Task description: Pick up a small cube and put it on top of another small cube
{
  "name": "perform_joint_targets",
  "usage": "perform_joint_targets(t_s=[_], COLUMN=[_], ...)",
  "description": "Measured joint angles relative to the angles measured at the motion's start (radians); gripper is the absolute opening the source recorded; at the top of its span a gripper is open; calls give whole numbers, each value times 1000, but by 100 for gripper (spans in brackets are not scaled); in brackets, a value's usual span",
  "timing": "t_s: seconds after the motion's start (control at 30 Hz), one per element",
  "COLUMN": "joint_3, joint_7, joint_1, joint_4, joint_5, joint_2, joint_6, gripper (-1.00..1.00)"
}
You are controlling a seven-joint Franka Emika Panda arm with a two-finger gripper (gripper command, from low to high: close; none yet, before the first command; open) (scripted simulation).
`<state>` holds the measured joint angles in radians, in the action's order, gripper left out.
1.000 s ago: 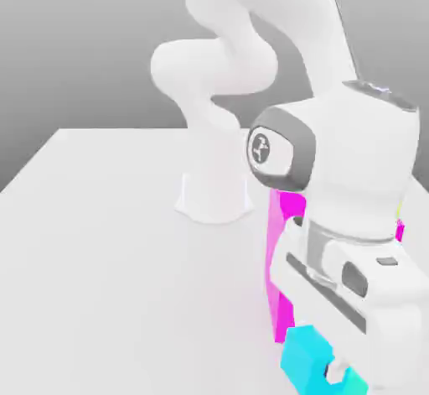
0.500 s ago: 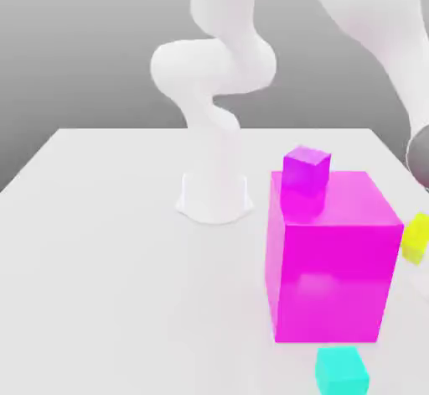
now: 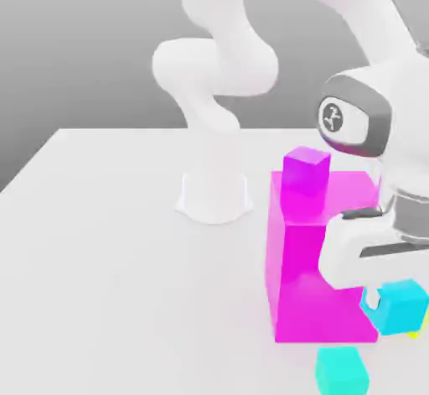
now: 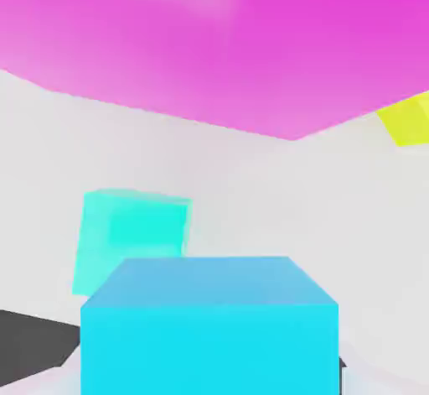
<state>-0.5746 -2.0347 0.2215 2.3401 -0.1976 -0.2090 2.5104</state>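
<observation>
Between closed fingertips, the small sky-blue cube tilts slightly, no side longer.

Simulated robot test area, lab-like. Exterior view: white robot arm, base mid-picture, rising toward 12 o'clock from plain pale surface. Smooth grey backdrop from 10 to 2 o'clock. Plain bright test blocks: big magenta block and blue cube toward 4 o'clock, turquoise cube toward 5 o'clock. Flat, rendered shading throughout.
</observation>
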Motion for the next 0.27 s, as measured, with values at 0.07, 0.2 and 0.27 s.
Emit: perform_joint_targets(t_s=[0.07,0.2,0.27], joint_3=[34,106,106], joint_7=[34,100,100], joint_1=[-10,-60,-60], joint_4=[3,-4,-4], joint_5=[-63,-162,-162], joint_2=[-64,-167,-167], joint_6=[53,137,137], gripper=[-100,100,100])
